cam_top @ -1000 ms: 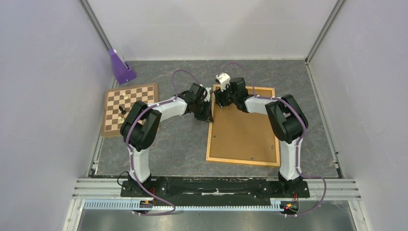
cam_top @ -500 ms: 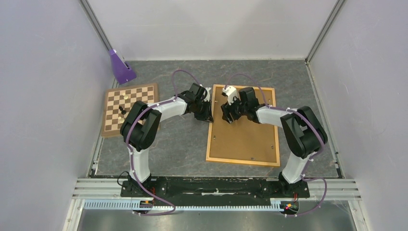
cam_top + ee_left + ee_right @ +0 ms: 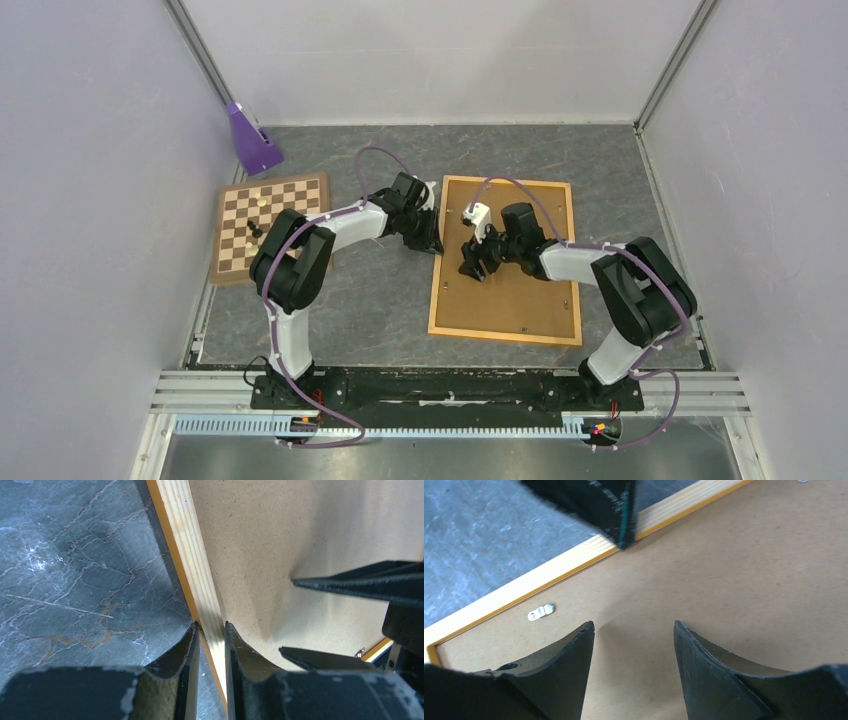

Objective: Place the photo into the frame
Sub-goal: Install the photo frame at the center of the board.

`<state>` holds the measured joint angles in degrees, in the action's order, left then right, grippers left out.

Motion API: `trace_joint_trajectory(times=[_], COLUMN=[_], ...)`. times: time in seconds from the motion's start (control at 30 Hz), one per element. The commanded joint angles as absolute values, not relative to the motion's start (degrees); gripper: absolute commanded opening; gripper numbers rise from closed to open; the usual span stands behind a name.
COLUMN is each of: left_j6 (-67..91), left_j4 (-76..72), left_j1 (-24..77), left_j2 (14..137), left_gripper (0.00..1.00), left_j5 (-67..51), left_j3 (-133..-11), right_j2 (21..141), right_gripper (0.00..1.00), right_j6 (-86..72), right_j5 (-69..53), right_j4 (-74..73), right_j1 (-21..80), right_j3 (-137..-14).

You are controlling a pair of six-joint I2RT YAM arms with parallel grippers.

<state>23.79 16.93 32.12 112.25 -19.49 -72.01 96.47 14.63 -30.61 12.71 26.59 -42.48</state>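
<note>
Fibreboard-backed frame [image 3: 510, 300] face-down on surface [image 3: 370, 290], L jaws pinching its side rail, R jaws open over its back. Photo not in view. Step prob. securing back; next: turn clips [image 3: 540, 612].

white links [image 3: 288, 345], black joints [image 3: 296, 266], purple cables [image 3: 372, 150], dark curved fingers [image 3: 719, 680].

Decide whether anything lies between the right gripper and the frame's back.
Nothing visible does. The right gripper, jaws open, faces the bare brown back of the frame. The left gripper grips the frame's left rail, off to the side.
</note>
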Motion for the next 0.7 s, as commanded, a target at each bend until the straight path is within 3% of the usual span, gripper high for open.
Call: trace_joint_trajectory(times=[0.0,0.67], left_j6=[24.8,23.9], left_j4=[16.8,15.7], left_j1=[31.2,31.1], left_j2=[113.0,112.0], left_gripper=[0.02,0.02], left_j5=[-21.3,-22.9], left_j3=[-71.1,-70.8], right_j2=[93.3,93.2], right_gripper=[0.62,0.59], right_j6=[16.3,22.9], right_j5=[-31.5,-17.7], right_j4=[14.7,17.0], right_j1=[29.1,39.1], right_j3=[-38.9,-36.7])
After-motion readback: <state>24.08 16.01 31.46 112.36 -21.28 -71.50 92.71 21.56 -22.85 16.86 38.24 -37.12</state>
